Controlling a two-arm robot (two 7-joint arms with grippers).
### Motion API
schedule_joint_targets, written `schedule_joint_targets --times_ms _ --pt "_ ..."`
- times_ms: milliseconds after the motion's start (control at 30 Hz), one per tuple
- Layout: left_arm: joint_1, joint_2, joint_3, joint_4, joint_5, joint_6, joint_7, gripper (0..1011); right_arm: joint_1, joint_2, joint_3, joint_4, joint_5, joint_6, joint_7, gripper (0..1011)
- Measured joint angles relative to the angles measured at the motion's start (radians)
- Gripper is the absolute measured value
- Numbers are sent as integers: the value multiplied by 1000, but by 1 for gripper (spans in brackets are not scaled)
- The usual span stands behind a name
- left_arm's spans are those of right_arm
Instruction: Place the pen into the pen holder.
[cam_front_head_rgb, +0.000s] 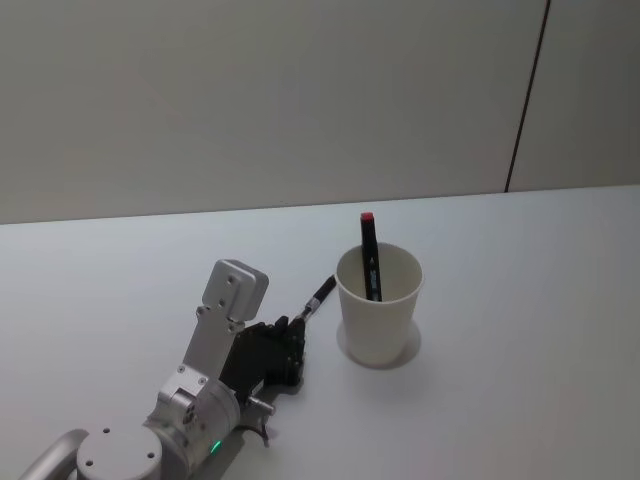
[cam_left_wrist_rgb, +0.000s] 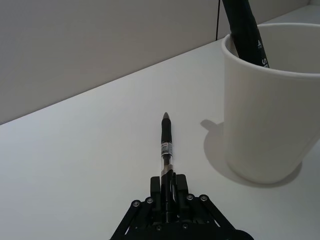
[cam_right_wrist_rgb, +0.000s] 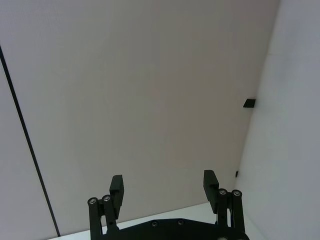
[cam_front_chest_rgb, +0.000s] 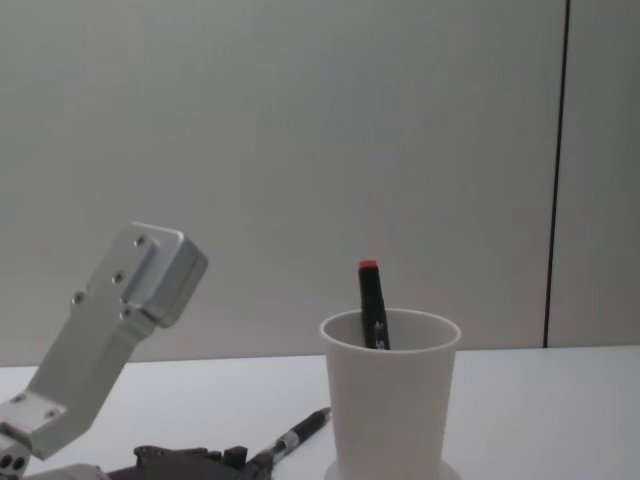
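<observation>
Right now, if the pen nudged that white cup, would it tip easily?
Probably: the cup looks like thin paper, so likely light, and narrows toward its base. The tall marker sticking out may shift weight upward. A low push from the pen in the left gripper might just slide it on the smooth table.

Bare lab-like test space: plain white table (cam_front_head_rgb: 520, 330), blank grey wall (cam_front_head_rgb: 250, 100) with dark seam (cam_front_head_rgb: 527, 96).
</observation>
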Motion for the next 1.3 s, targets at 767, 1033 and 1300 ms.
schedule_joint_targets --times_ms 767,1033,1300 --pt "1 1 -1 -2 2 -3 1 179 0 0 0 0 0 0 0 1002" --pt "5 10 -11 -53 21 -18 29 179 0 0 0 0 0 0 0 1001" --pt "11 21 -24 -131 44 -30 73 179 0 0 0 0 0 0 0 1001"
